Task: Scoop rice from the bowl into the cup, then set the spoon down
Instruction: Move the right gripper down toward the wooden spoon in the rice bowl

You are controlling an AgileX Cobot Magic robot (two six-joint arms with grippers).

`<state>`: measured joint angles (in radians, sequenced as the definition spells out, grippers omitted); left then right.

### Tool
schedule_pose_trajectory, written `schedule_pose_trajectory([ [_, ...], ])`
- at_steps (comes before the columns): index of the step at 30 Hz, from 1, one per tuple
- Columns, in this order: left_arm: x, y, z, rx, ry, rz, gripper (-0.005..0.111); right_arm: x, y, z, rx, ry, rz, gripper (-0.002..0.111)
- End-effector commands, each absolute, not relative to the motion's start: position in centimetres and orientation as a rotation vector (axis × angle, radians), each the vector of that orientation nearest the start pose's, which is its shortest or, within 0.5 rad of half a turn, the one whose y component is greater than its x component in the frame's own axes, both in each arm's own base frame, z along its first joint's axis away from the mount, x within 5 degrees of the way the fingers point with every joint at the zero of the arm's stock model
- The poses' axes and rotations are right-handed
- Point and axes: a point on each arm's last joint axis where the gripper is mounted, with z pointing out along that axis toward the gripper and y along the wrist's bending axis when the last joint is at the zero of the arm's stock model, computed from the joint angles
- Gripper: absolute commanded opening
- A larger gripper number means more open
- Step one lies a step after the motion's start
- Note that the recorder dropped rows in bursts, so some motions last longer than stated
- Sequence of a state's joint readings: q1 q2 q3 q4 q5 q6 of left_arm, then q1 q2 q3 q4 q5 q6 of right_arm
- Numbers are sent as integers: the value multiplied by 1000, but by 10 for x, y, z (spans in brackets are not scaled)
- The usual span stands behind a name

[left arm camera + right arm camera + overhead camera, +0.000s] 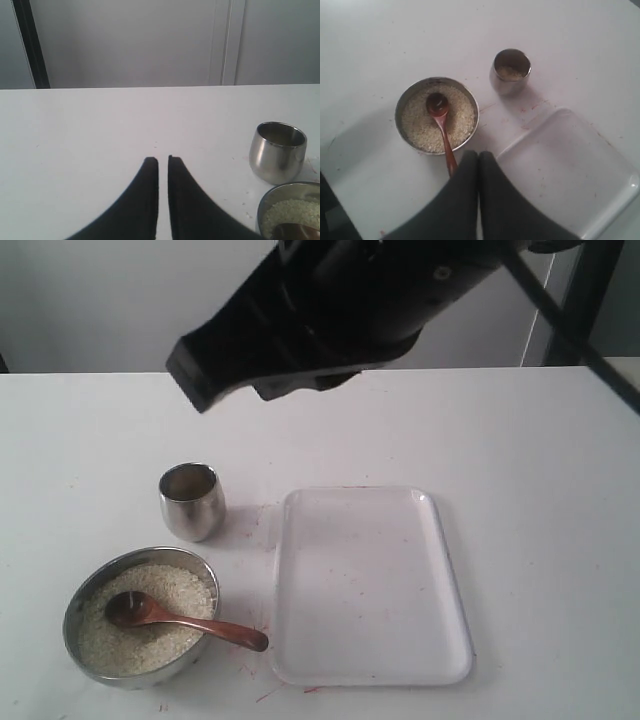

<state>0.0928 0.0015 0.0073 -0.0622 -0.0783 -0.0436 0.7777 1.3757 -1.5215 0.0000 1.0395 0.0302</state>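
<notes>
1. Exterior view: on the white counter [550, 470] the bowl [150, 677] sits at 7 o'clock in the scene, filled with rice [170, 585]. The spoon [190, 625] lies in it, head on the grains and handle crossing the rim toward 4 o'clock. The cup [192, 502] stands upright at 1 o'clock from the bowl, just apart from it. A clear tray [365, 585] lies at 3 o'clock from the bowl. A dark arm [320, 310] hangs at 12 o'clock, well above everything. Bare counter stretches off to the right and back.
2. Left wrist view: the left end effector [160, 160] has its fingers almost pressed together, with a thin slit between them and nothing held. It is over bare counter that runs to the far edge by the wall. The cup and the bowl's rim sit off to one side, well apart from the tips.
3. Right wrist view: the right end effector [478, 155] is pressed together and holds nothing. The spoon's handle end shows just beside its tips, but I cannot tell the height between them. Only this view looks inside the cup, where a little rice lies at the bottom.
</notes>
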Motion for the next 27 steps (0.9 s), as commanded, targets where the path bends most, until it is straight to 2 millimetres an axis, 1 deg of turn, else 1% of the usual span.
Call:
schedule_pose_trajectory([
  [1,55,5,221,-145,1395,-21,14,201,201,415,-1017,2252,330,0],
  [5,55,5,221,-145,1395,-21,14,202,220,401,-1090,2272,316,0],
  [9,55,5,221,-145,1395,-21,14,212,248,367,-1207,2322,209,0],
  [11,55,5,221,-145,1395,-21,14,219,259,349,-1242,2349,168,0],
  [15,55,5,221,-145,1395,-21,14,228,270,327,-1272,2403,142,0],
  [17,55,5,221,-145,1395,-21,14,229,272,323,-1278,2412,136,0],
  [19,55,5,221,-145,1395,-21,14,228,274,321,-1273,2430,168,0],
  [24,55,5,221,-145,1395,-21,14,220,282,315,-1264,2523,321,0],
  [26,55,5,221,-145,1395,-21,14,220,283,309,-1304,2538,308,0],
  [27,55,5,221,-145,1395,-21,14,221,284,305,-1351,2535,293,0],
])
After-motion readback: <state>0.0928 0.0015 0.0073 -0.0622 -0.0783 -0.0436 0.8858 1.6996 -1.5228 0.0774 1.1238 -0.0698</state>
